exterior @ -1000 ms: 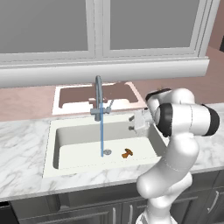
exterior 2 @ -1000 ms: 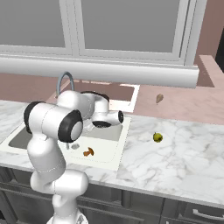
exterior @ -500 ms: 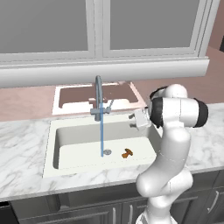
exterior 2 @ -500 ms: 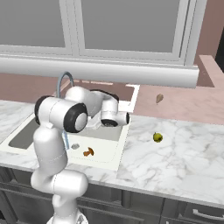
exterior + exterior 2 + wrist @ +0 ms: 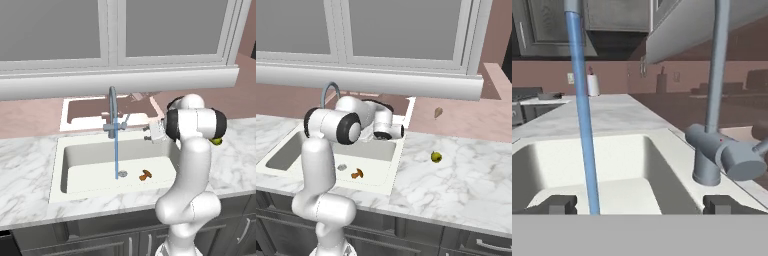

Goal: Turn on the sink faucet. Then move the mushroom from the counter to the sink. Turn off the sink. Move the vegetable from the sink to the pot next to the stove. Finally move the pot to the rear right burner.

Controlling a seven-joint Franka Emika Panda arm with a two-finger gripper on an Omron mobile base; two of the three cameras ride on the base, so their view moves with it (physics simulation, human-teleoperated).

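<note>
Gripper: the gripper (image 5: 150,133) hangs above the right part of the sink, just right of the tap, with its jaws spread wide and nothing between them; in the hand view the two dark fingertips (image 5: 559,204) stand far apart at the bottom, with the water stream rising between them.
Tap: the grey tap (image 5: 113,112) stands at the middle of the sink's back edge; its curved spout arches forward over the basin. In the hand view the tap's base and its side lever (image 5: 724,155) sit close on the right, not touched by the gripper.
Water: a thin blue stream (image 5: 116,152) falls straight from the spout to the drain (image 5: 122,174) on the sink floor.
Mushroom: the brown mushroom (image 5: 145,174) lies on the sink floor, just right of the drain and near the front wall; in the right base view it shows (image 5: 357,174) beside the drain, clear of the arm.
Sink: the white sink (image 5: 85,155) is set into the marble desk (image 5: 25,165), close to the desk's front edge.
Other item: a small yellow-green fruit (image 5: 436,157) rests on the desk well to the right of the sink, about midway between the desk's front and back edges.
Arm: the white arm (image 5: 189,165) rises in front of the sink's right end and bends left over the basin.
</note>
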